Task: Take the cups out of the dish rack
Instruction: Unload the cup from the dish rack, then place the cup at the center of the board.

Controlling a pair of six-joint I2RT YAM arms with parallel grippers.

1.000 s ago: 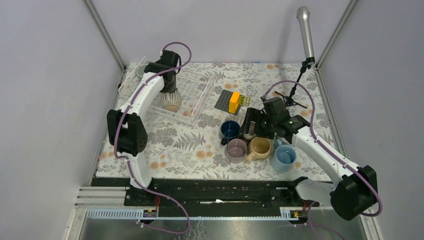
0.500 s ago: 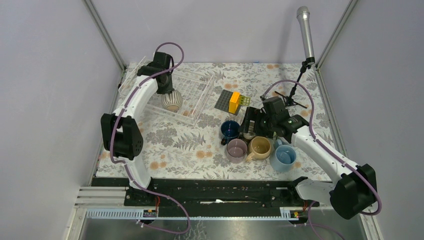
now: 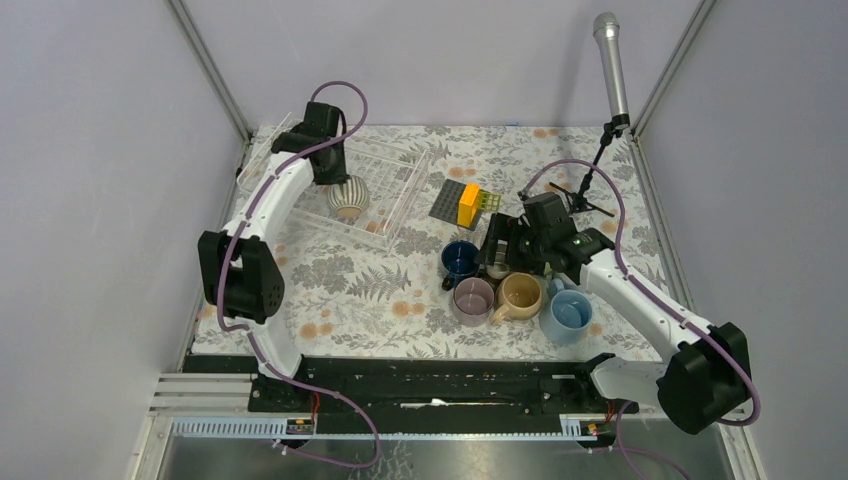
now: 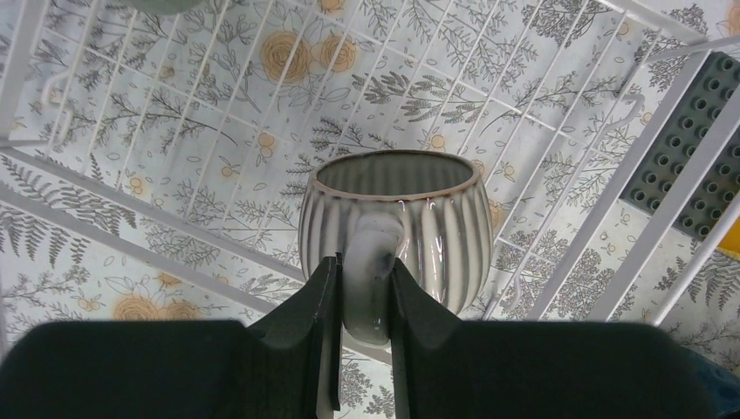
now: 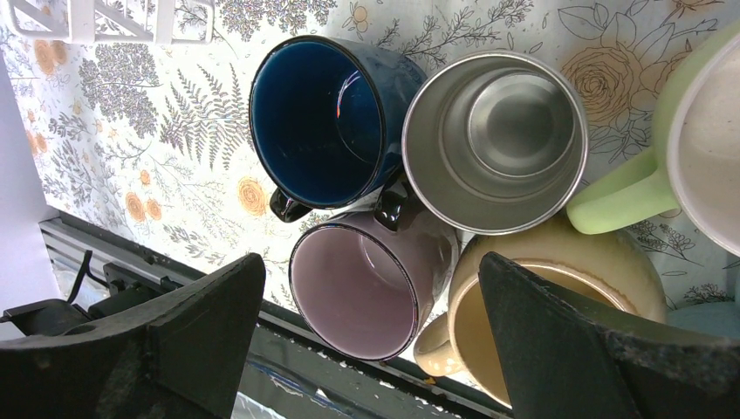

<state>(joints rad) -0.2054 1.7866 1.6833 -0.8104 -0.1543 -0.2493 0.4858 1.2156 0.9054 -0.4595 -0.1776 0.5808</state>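
My left gripper is shut on the handle of the ribbed grey-white cup and holds it over the dish rack. In the left wrist view the fingers pinch the handle, with the cup above the rack's wire bars. My right gripper is open and empty over a cluster of cups on the table: navy, steel, mauve, tan, pale green. A light blue cup stands at the cluster's right.
A dark grey studded plate with a yellow block and a green block lies right of the rack. A microphone on a stand rises at the back right. Enclosure walls and posts surround the table.
My left arm has swung a little left, but the ribbed cup is still at nearly the same spot over the rack. The right arm has barely moved.
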